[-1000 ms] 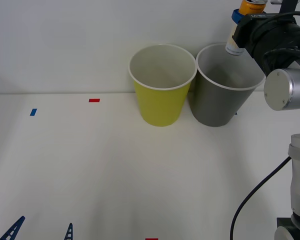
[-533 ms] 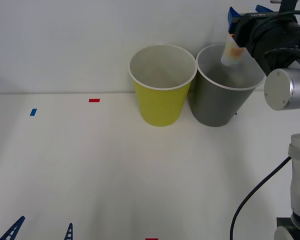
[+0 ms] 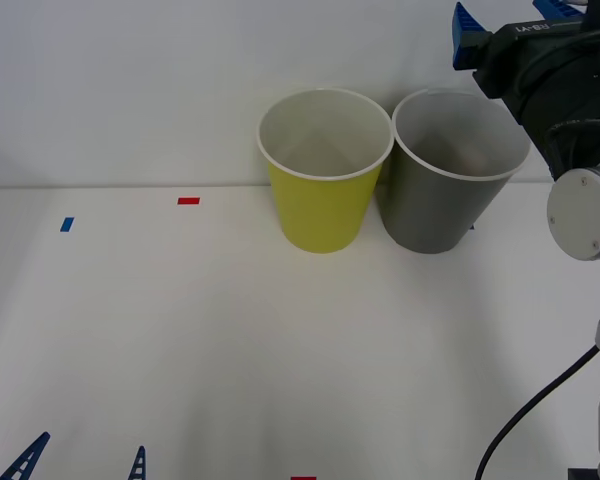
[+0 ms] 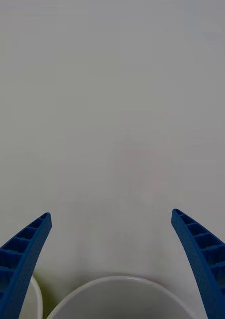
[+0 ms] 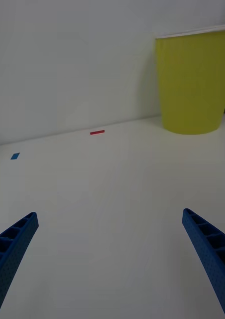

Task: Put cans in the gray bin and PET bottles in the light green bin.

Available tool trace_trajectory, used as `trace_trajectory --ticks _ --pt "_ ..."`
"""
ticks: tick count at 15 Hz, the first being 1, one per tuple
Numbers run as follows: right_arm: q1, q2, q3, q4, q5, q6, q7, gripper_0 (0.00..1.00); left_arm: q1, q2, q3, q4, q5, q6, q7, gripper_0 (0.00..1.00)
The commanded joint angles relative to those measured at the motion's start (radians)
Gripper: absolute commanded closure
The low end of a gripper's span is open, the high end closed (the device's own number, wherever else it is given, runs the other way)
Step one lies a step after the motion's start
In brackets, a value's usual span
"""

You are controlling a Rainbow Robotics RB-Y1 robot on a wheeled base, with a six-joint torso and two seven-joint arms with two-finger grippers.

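1. The right hand (image 3: 510, 25) is raised above the gray bin (image 3: 450, 190), at the far right of the surface (image 3: 230, 330). Its blue ribbed fingers (image 3: 467, 32) are spread wide apart and grip nothing.
2. In the right wrist view the two fingers (image 4: 20, 259) stand at the corners with bare white wall between them. Below the right hand (image 4: 112, 264) curves the white rim of the gray bin (image 4: 117, 283), and a sliver of the light green bin (image 4: 37, 299) sits beside it.
3. The gray bin stands upright against the back wall, its pale inner wall visible from the front view. The can cannot be made out inside it from this angle.
4. The light green bin (image 3: 325, 195) stands upright just to the left of the gray bin, the two rims touching or nearly so. What can be seen of its inside is pale and bare.
5. The left hand (image 3: 85, 465) is parked low at the near left edge of the surface, well apart from both bins. Its fingers (image 5: 13, 249) are apart and hold nothing.
6. The left wrist view, with the left hand (image 5: 112, 259), looks across the surface (image 5: 112, 199) toward the light green bin (image 5: 194, 84).
7. A small red tape mark (image 3: 188, 201) and a blue tape mark (image 3: 67, 224) lie on the surface to the left of the bins, with another red mark (image 3: 302, 478) at the near edge.
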State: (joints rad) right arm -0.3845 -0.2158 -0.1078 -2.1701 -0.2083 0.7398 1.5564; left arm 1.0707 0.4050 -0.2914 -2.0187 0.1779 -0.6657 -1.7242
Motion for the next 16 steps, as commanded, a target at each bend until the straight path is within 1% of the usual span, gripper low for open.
trace_trajectory --ticks 1,5,8,10,12,16 --pt "0.096 -0.028 0.013 -0.114 -0.02 0.0 -0.009 0.2 0.0 0.0 0.0 0.0 0.0 0.0 0.0 0.0" --pt "0.246 -0.036 0.011 -0.258 -0.039 0.001 -0.015 0.2 0.0 0.0 0.0 0.0 0.0 0.0 0.0 0.0" --pt "0.342 -0.033 0.005 -0.33 -0.042 0.0 -0.015 0.2 0.0 0.0 0.0 0.0 0.0 0.0 0.0 0.0" --pt "0.372 -0.028 -0.004 -0.349 -0.042 -0.003 -0.015 0.2 0.0 0.0 0.0 0.0 0.0 0.0 0.0 0.0" --pt "0.45 -0.027 -0.004 -0.349 -0.046 -0.08 -0.018 0.2 0.0 0.0 0.0 0.0 0.0 0.0 0.0 0.0" --pt "0.611 -0.024 0.031 -0.349 -0.054 -0.258 -0.018 0.2 0.0 0.0 0.0 0.0 0.0 0.0 0.0 0.0"
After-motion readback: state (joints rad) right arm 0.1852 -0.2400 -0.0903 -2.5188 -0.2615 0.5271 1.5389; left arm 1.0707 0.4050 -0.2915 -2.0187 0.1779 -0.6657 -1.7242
